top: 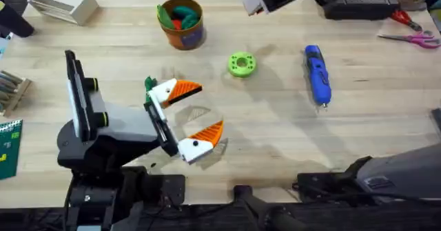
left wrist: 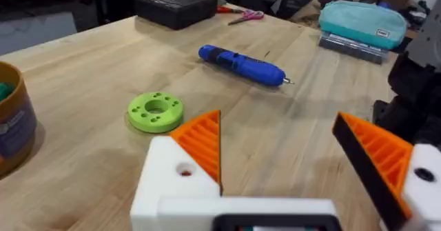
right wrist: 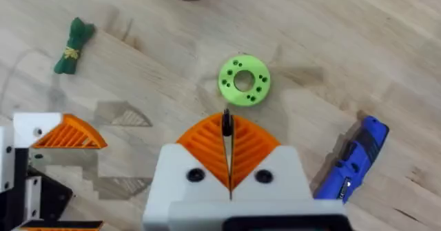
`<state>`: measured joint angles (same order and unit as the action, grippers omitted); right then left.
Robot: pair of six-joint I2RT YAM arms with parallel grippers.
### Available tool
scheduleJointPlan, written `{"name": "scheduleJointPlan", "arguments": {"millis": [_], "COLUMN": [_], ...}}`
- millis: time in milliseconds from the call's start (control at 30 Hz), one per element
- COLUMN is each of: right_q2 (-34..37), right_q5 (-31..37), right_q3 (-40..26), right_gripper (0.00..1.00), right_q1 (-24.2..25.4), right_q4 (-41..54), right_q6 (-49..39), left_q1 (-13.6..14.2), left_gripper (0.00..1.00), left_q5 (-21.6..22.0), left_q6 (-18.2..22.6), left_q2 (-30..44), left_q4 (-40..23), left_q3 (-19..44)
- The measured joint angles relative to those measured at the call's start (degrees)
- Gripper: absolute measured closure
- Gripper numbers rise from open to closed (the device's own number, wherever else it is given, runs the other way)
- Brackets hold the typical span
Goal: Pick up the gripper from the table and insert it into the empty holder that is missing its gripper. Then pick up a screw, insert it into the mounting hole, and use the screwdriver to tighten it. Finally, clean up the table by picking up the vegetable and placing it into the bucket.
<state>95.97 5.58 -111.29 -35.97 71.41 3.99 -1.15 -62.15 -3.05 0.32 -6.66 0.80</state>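
Observation:
My left gripper [top: 207, 110] hovers open over the table's near middle, white fingers with orange pads, nothing between them [left wrist: 275, 131]. The dark-green vegetable [top: 148, 83] lies on the wood just beside its far finger [right wrist: 74, 45]. Behind it stands the orange-yellow bucket [top: 182, 27] holding green and red toys. The blue screwdriver [top: 318, 74] lies at the right [left wrist: 241, 64]. My right gripper [right wrist: 227, 117] is shut, pads together, high over the table near a bright green disc [right wrist: 244, 81]. The loose gripper piece, the empty holder and the screw are out of view.
The green ring-shaped disc [top: 241, 64] lies between bucket and screwdriver. A white box [top: 62, 3] sits far left. A black case [top: 358, 7] and scissors [top: 410, 36] are far right, and a teal pouch [left wrist: 358, 24] beyond them.

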Motion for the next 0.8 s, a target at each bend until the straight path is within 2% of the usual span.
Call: {"name": "scheduleJointPlan", "arguments": {"millis": [100,167,200,267,633,800], "right_q2": [-1.9,-3.5,-5.5,-6.6,-7.7,-7.1], "right_q5": [0.0,0.0,0.0,0.0,-0.2,-6.3], "right_q3": [3.8,7.6,12.6,14.9,15.9,15.9], "right_gripper": [0.994,0.994,0.994,0.994,0.994,0.994], "right_q1": [-0.7,-1.4,-2.4,-3.4,-12.8,-13.8], "right_q4": [-2.3,-4.8,-8.9,-11.4,-20.2,-23.5], "right_q6": [0.0,0.0,0.0,0.0,-2.6,-3.2], "left_q1": [0.0,0.0,0.0,0.0,0.0,0.0], "left_gripper": [0.014,0.014,0.014,0.014,0.014,0.015], "left_q5": [0.0,0.0,0.0,0.0,0.0,0.0], "left_q6": [0.0,0.0,0.0,0.0,0.0,0.0], "left_q2": [0.0,0.0,0.0,0.0,0.0,0.0], "left_q4": [0.0,0.0,0.0,0.0,0.0,0.0], "left_q3": [0.0,0.0,0.0,0.0,0.0,0.0]}}
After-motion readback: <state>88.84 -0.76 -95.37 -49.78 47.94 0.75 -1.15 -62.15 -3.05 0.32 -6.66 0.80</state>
